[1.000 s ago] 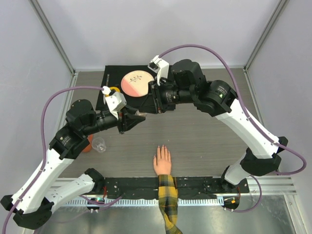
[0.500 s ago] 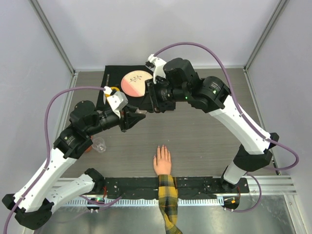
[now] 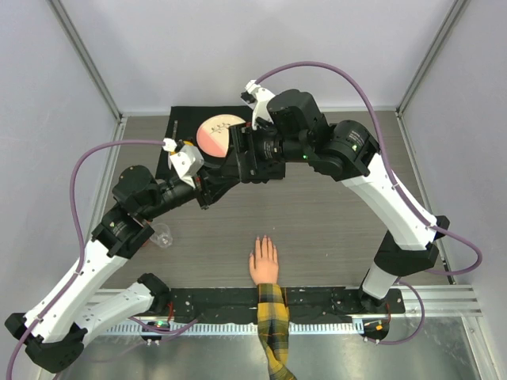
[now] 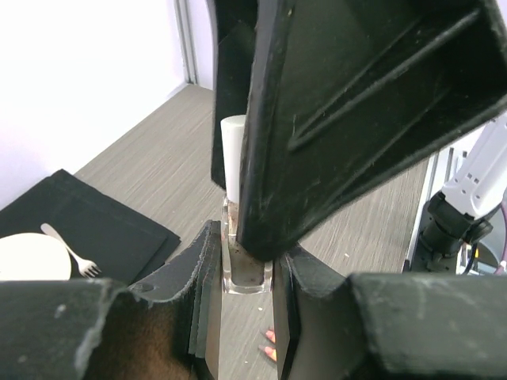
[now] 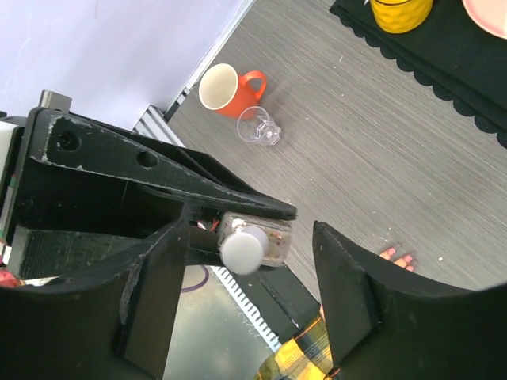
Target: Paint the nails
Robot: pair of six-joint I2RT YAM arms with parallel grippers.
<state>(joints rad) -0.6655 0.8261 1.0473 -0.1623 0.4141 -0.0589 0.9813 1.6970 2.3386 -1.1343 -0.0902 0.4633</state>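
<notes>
My left gripper (image 4: 244,294) is shut on a small clear bottle (image 4: 247,273) with a white cap (image 4: 233,154), held above the table. My right gripper (image 5: 249,289) is open, one finger on each side of the cap (image 5: 242,250) and clear of it. In the top view the two grippers meet over the table's middle, left (image 3: 214,185) and right (image 3: 233,169). The flesh-coloured hand (image 3: 264,261) in a yellow-and-black plaid sleeve lies flat at the near edge. Its pinkish nails (image 3: 263,240) point away from me and also show as nails (image 5: 397,255) below the right gripper.
An orange mug (image 5: 227,87) and a clear cup (image 5: 259,130) stand at the left. A black mat (image 3: 179,127) at the back holds a pink plate (image 3: 215,134) and a yellow cup (image 5: 401,11). A fork (image 4: 70,247) lies on the mat.
My right gripper has opened, so its fingers now flank the bottle's cap. The left gripper has drawn slightly back and up with the bottle.
</notes>
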